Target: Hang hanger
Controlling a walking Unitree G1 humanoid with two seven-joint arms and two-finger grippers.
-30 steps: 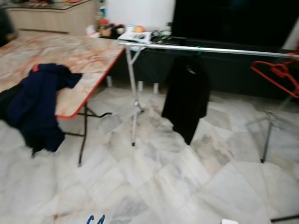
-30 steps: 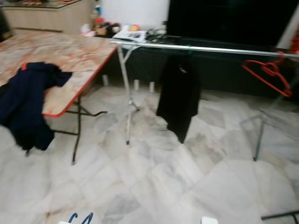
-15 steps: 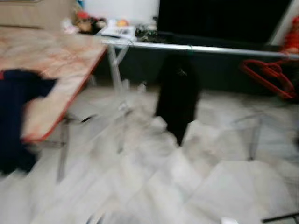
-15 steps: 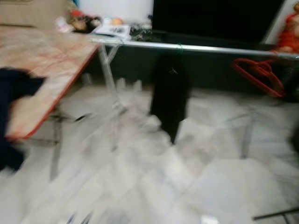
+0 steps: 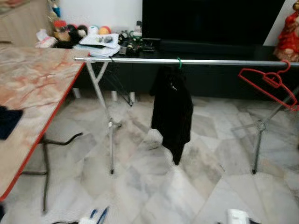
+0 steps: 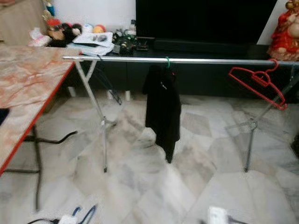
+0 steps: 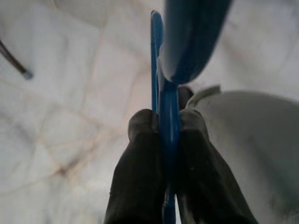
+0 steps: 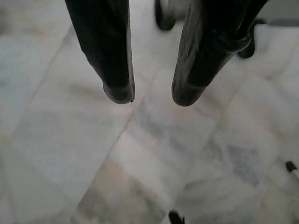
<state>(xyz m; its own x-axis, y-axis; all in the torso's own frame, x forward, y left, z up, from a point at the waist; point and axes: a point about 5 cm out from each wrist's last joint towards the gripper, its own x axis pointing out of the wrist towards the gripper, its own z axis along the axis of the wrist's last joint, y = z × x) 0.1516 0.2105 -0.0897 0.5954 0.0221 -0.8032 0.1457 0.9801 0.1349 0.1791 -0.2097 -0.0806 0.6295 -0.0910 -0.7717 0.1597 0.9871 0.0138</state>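
My left gripper (image 7: 163, 128) is shut on a blue hanger (image 7: 167, 93), whose tip pokes up at the bottom edge of the eye views (image 5: 99, 215). A silver clothes rail (image 5: 196, 61) stands ahead across the room. On it hang a black garment (image 5: 172, 112) on a green hook and, further right, an empty red hanger (image 5: 271, 84). My right gripper (image 8: 150, 95) hangs open above the marble floor with nothing between its fingers.
A marble-patterned folding table (image 5: 32, 88) with a red edge stands at the left, a dark blue garment (image 5: 7, 122) on it. Behind the rail are a dark TV unit (image 5: 210, 28), clutter on a low shelf (image 5: 103, 39) and a red figurine (image 5: 288, 32).
The camera has swung to the right and nearer the rail: the table and blue garment slid off to the left, and the rail with its black garment now sits centred.
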